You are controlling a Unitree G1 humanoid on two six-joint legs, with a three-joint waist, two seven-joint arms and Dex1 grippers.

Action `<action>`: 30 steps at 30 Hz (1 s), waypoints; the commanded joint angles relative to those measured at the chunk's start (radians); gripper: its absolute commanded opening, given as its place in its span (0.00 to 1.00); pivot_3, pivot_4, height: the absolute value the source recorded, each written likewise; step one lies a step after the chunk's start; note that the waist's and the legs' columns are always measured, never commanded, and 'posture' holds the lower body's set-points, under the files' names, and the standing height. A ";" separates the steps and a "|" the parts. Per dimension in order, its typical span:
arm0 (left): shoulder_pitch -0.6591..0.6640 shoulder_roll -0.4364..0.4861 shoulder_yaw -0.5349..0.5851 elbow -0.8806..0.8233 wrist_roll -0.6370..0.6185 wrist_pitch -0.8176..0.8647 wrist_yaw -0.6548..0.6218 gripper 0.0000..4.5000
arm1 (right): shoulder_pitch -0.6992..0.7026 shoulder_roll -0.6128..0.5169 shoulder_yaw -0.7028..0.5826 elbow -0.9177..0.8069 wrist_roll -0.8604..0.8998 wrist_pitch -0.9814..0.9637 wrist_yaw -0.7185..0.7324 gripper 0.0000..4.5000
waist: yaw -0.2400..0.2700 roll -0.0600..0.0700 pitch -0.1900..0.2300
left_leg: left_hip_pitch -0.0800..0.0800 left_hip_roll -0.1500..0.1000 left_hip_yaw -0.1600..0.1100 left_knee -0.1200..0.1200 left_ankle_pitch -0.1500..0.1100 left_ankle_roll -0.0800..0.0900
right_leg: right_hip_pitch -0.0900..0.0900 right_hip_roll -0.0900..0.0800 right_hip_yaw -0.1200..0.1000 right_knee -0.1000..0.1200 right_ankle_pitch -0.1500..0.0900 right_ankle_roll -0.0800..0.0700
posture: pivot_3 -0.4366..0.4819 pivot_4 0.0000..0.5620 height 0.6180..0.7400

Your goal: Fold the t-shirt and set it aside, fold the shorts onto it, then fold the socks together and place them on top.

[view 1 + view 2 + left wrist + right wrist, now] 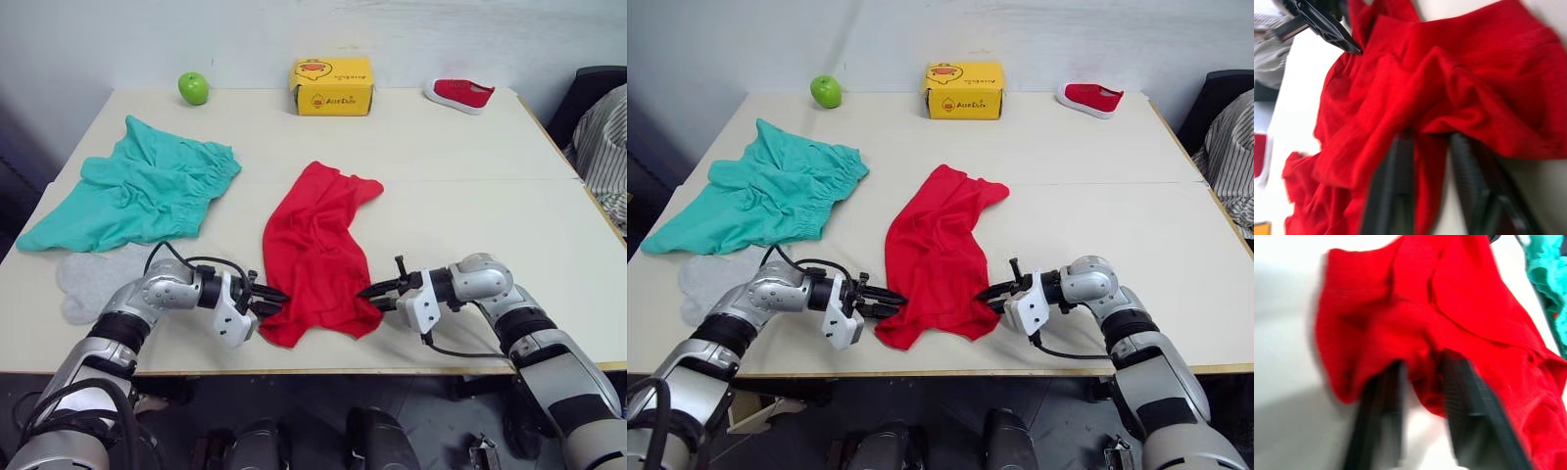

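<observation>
Both grippers work the near hem of the t-shirt (315, 250), which lies crumpled in a long diagonal heap at the middle of the table (470, 186). Left gripper (271, 300): fingers meet the cloth at its near left corner; the left wrist view shows the two black fingers (1393, 181) standing apart with a fold of red fabric lying over and between them, so the grip appears not yet closed. Right gripper (373, 295): fingers at the near right corner; the right wrist view likewise shows its fingers (1464, 396) parted with the hem bunched across them.

Step in hand, by judgement: the first one, taking hold of the t-shirt before folding; nothing is folded or set aside. The next move likely calls for both pairs of fingers to close on the hem corners, then to draw apart and spread the garment flat, since it is too rumpled to fold cleanly as it lies.

Beyond the left arm, the socks (93, 279) rest near the table's front left edge, touching the shorts (137, 191), which lie spread farther back. Along the far edge stand a green apple (193, 87), a yellow box (333, 85) and a small red shoe (458, 94).

Head views give the layout and spacing of all garments; wrist views alone reveal how the cloth sits within the fingers.
</observation>
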 commanded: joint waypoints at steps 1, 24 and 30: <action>0.006 -0.021 -0.063 0.044 -0.006 -0.008 -0.029 0.00 | -0.002 -0.017 0.002 -0.013 -0.001 0.005 -0.020 0.00 | 0.000 0.002 -0.001 | 0.000 0.000 0.000 0.000 0.000 0.000 | 0.000 0.000 0.000 0.000 0.000 0.000 | 0.48 0.27 1.00; 0.453 0.172 0.102 -0.636 -0.521 0.521 -0.252 0.00 | 0.577 -0.462 -0.173 -0.929 0.366 0.735 0.084 0.00 | 0.001 0.005 0.003 | -0.003 0.003 -0.002 0.001 -0.005 0.000 | -0.002 0.000 -0.001 -0.007 -0.001 -0.001 | 0.48 0.27 1.00; 0.556 0.202 0.130 -0.729 -0.501 0.536 -0.269 0.00 | 0.732 -0.506 -0.236 -1.063 0.405 0.831 0.094 0.00 | 0.004 0.005 0.003 | -0.003 0.005 -0.002 0.001 -0.008 -0.001 | -0.002 0.001 -0.001 -0.009 -0.001 -0.001 | 0.48 0.27 1.00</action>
